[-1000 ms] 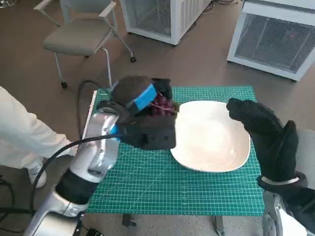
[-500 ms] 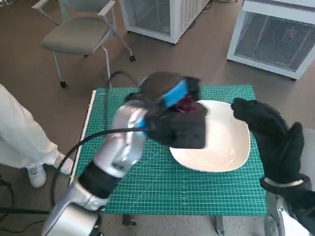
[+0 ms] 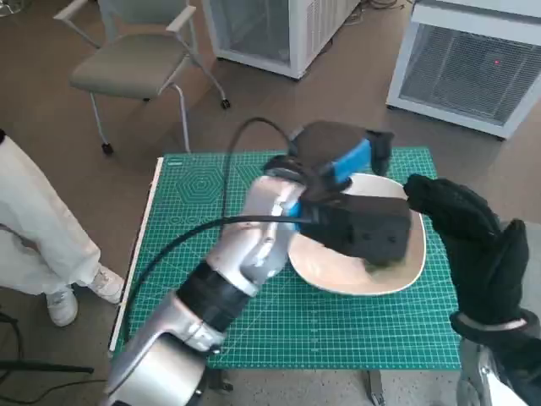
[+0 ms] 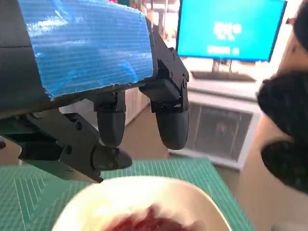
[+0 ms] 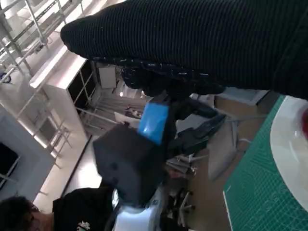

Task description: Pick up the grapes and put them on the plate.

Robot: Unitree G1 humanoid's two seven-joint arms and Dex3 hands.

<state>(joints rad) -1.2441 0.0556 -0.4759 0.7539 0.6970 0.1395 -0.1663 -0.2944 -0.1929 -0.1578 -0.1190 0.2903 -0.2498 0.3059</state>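
Grapes (image 4: pixel 147 223) are already laid on the plate (image 3: pixel 397 272), and the left hand (image 3: pixel 342 165) is opened above them.

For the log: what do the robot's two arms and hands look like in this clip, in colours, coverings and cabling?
The left forearm is a pale silver shell with a black band lower down, and a black cable loops along it. The left hand is black, blocky plastic with a strip of blue tape over its back. The right hand wears a black ribbed knitted glove, with a pale cuff at the wrist.
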